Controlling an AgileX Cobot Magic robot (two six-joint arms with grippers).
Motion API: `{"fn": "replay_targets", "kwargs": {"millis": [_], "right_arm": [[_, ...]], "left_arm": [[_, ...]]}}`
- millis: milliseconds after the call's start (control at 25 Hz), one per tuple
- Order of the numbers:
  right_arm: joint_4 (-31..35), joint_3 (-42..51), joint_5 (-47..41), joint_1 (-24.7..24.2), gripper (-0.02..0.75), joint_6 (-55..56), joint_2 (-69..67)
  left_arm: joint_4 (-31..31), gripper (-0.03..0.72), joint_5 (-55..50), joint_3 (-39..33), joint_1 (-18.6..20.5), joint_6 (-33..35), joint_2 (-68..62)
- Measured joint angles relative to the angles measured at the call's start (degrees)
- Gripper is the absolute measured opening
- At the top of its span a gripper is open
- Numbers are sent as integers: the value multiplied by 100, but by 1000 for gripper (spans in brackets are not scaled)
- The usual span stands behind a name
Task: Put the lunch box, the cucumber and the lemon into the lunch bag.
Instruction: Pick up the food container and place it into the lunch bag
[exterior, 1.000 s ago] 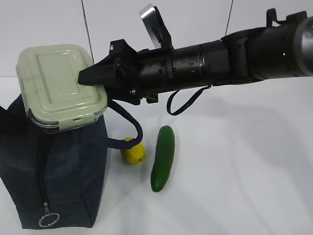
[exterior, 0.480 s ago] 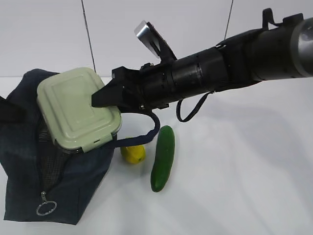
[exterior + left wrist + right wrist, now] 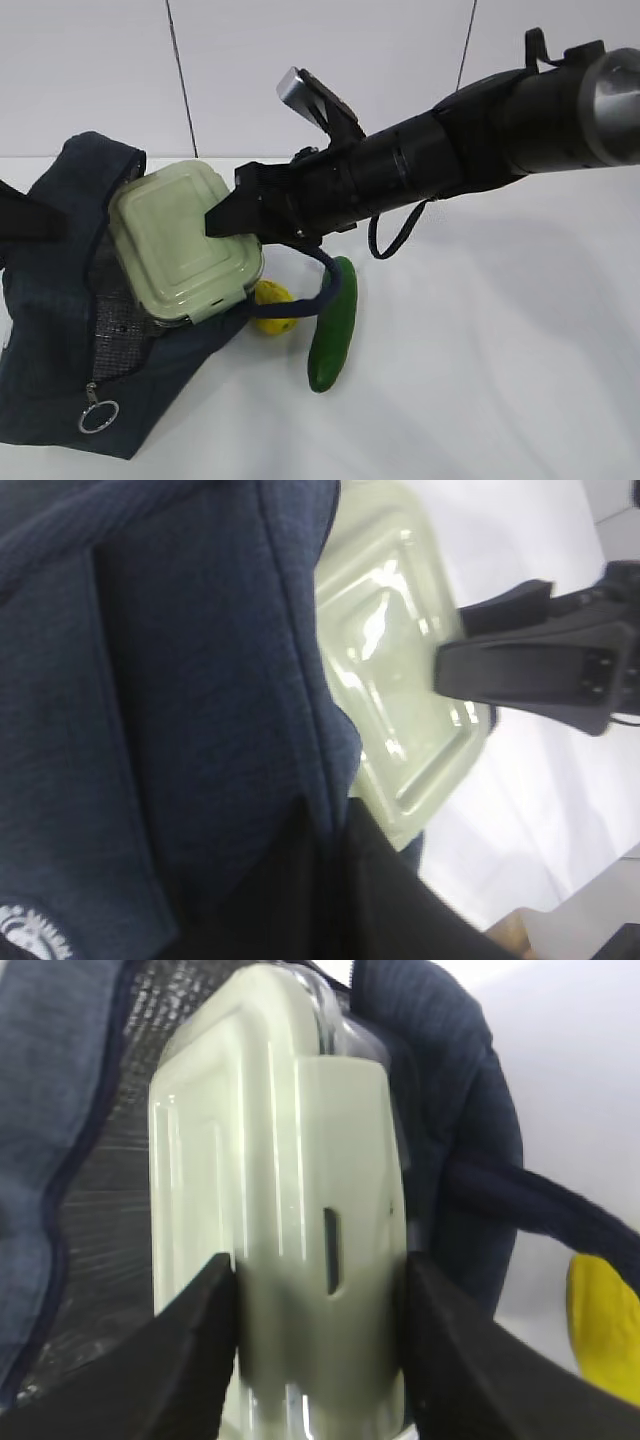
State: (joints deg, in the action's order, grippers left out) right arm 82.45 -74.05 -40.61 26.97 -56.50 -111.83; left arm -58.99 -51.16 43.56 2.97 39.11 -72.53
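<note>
Item: my right claw, fingers half spread and clamped on the two flat faces of the lunch box. The box is tilted, its green lid facing outward, its far end inside the mouth of the lunch bag ahead of my claw.

Item: bag handle, looped under my wrist.

Item: lemon, below my claw on the table, partly behind the handle.

Item: cucumber, just beside the lemon, below my forearm.

Item: my left claw, pinched on the bag's fabric; fingertips hidden.
</note>
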Motion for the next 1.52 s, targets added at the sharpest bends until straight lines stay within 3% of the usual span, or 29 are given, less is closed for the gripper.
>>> {"fn": "replay_targets", "kwargs": {"millis": [320, 640, 1200, 1520], "right_arm": [[348, -87, -209, 19, 358, 19, -135], [462, -250, -710, 19, 358, 49, -144], [457, -263, -960, 28, 358, 53, -394], [470, -266, -730, 41, 358, -70, -422]], "left_arm": [[-389, 10, -333, 0, 0, 295, -276], [-1200, 10, -757, 2, 0, 816, -468], [-1355, 10, -882, 12, 0, 925, -638], [-1736, 10, -905, 12, 0, 1276, -1143]]}}
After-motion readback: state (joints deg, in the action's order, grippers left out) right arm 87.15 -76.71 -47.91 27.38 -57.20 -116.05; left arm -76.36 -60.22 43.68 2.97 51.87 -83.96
